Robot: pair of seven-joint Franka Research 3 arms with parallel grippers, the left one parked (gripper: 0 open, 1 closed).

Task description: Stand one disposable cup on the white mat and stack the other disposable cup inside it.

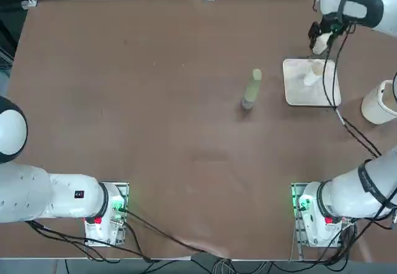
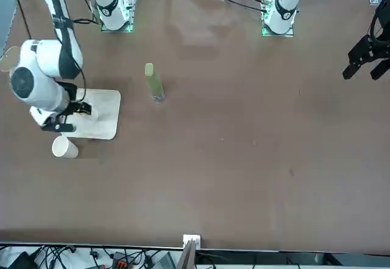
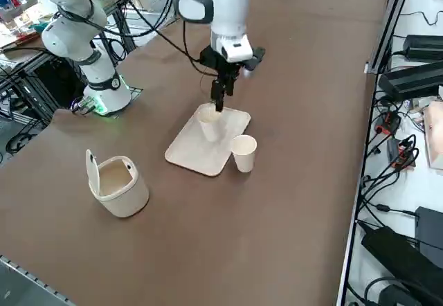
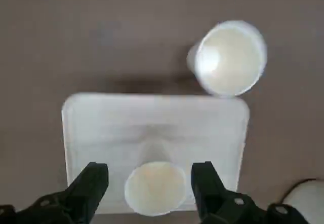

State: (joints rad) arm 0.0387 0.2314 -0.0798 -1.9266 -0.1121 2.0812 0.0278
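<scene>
Wrist view of the right arm: one disposable cup [image 4: 156,188] stands upright on the white mat [image 4: 101,143], its round rim between the spread fingertips of the right gripper [image 4: 150,188], with a visible space on either side, so you are holding nothing. The second cup [image 3: 243,154] stands upright on the brown table [image 3: 304,112], just beside the mat's edge, its mouth upward. Both cups appear to be thin paper: light, easily tipped, and likely to buckle under a hard squeeze. Their tapered walls may let them slip downward through a loose grip. For the cup off the mat, you would do best to take hold near the rim, gently and squarely from both sides, leaving the lower wall free to enter its partner. Rise straight up from the standing cup first, since a sideways move could knock it over. Farther out, the white tub [image 3: 124,194], its lid [image 3: 92,172] raised, stands well apart from the mat, and the pale green bottle [image 1: 252,89] is on the other side of the mat. Neither appears to block the short path between cups; the arm's hanging cables [image 1: 335,91] deserve your attention.
</scene>
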